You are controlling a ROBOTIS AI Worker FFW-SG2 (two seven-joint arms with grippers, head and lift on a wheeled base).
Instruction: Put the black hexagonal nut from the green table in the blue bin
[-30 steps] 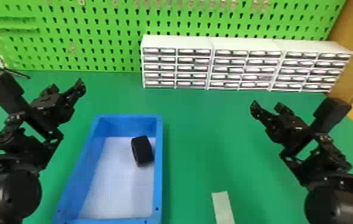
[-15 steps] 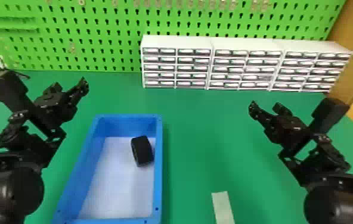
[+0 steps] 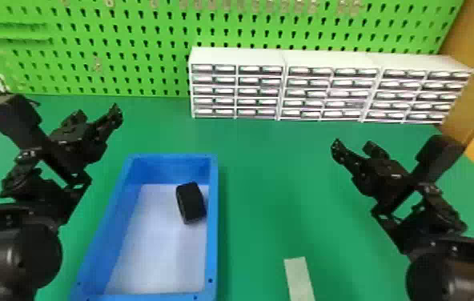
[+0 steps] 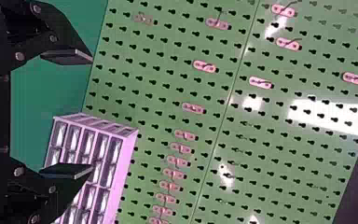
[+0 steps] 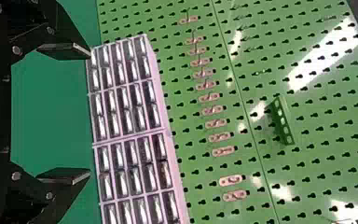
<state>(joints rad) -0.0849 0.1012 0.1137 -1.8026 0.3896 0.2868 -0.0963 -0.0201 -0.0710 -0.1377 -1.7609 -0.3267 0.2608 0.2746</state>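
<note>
Black hexagonal nut [image 3: 192, 203] found inside the blue bin [image 3: 213, 240], far half, beside the right wall; left gripper [image 3: 98, 112] and right gripper [image 3: 353, 145] both observed open over the green table [image 3: 272, 180].

My left gripper [image 3: 99, 111] holds its two black fingers [image 4: 67, 57] wide apart, green worktop [image 4: 37, 98] showing between them. Beyond one fingertip, I see a drawer cabinet [image 4: 128, 147] beside a green pegboard [image 4: 156, 88] dotted with pinkish hooks [image 4: 205, 66].
</note>
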